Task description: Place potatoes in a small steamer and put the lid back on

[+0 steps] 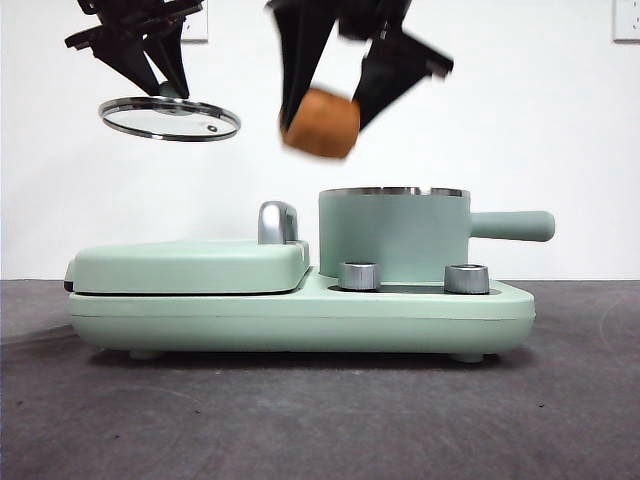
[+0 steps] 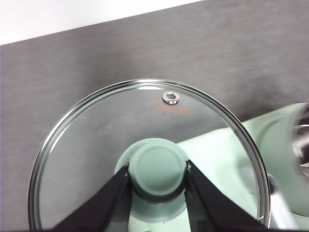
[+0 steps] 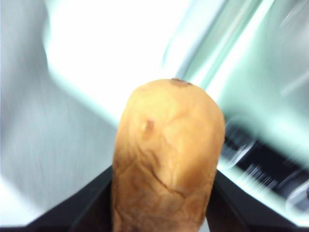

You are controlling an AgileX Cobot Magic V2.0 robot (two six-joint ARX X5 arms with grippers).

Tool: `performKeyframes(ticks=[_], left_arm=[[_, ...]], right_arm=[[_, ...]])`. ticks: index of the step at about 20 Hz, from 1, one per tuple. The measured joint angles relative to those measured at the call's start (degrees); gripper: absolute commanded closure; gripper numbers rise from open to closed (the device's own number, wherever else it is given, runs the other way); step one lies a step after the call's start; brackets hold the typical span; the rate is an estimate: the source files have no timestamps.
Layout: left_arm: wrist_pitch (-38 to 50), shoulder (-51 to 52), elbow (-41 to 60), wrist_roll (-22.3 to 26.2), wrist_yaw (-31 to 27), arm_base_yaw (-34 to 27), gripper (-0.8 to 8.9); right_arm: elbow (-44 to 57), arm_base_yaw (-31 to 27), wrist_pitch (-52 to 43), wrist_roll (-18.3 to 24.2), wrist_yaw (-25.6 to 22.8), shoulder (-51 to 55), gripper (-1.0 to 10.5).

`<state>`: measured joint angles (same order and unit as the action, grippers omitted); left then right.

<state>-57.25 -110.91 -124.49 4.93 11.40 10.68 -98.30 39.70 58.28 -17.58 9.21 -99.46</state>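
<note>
An orange-brown potato [image 1: 322, 122] hangs in the air above and left of the small steamer [image 1: 393, 235], a mint-green pot with a steel rim and a side handle. My right gripper [image 1: 325, 115] is shut on the potato [image 3: 166, 157], whose lumpy skin fills the right wrist view between the black jaws. High at the left, my left gripper [image 1: 165, 90] is shut on the mint-green knob [image 2: 157, 170] of the glass lid [image 1: 170, 118], which it holds level in the air. The lid's steel edge [image 2: 87, 104] rings the left wrist view.
The pot stands on a mint-green cooker base [image 1: 300, 315] with two steel dials [image 1: 360, 276]. A flat griddle cover [image 1: 190, 265] with a chrome handle [image 1: 278, 222] lies on the base's left half. Dark grey table [image 1: 300, 420] runs in front.
</note>
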Motion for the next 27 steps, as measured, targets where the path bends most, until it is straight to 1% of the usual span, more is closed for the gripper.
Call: performKeyframes(ticks=[2,5,9,13,14,18,21,23,24,25,27], left_arm=[[0.02,0.0,0.0,0.0,0.52,0.07,7.96],[0.0,0.0,0.0,0.0,0.55,0.09,7.96],[0.0,0.0,0.0,0.0,0.55,0.07,7.96],[0.09,0.0,0.0,0.0,0.55,0.07,7.96],[0.09,0.0,0.0,0.0,0.55,0.07,7.96],[0.09,0.0,0.0,0.0,0.55,0.07,7.96],[0.09,0.0,0.0,-0.17,0.55,0.07,7.96],[0.09,0.0,0.0,-0.46,0.57,0.07,7.96],[0.09,0.0,0.0,-0.52,0.57,0.07,7.96],[0.09,0.0,0.0,-0.66,0.59,0.09,7.96],[0.09,0.0,0.0,-1.01,0.57,0.39,7.96]], right_arm=[[-7.02,-4.17,2.12,1.57,0.0,-3.72,7.7],[-16.41,-9.79,7.8,4.17,-0.04,-12.26,7.7],[-24.26,-14.86,11.13,5.53,0.0,-21.22,7.7],[-24.28,-16.41,12.57,5.84,0.0,-24.81,7.6],[-24.28,-16.41,12.7,6.05,0.0,-25.09,7.3],[-24.3,-16.35,11.72,7.34,0.02,-25.07,5.5],[-25.05,-16.44,12.04,7.34,0.81,-25.09,5.4],[-29.64,-16.79,15.12,7.37,3.1,-25.09,5.4],[-33.07,-16.9,16.83,7.5,3.39,-25.09,5.4],[-36.26,-17.09,18.58,7.93,3.34,-25.09,5.4],[-40.98,-17.22,18.62,8.72,1.57,-24.61,5.4]])
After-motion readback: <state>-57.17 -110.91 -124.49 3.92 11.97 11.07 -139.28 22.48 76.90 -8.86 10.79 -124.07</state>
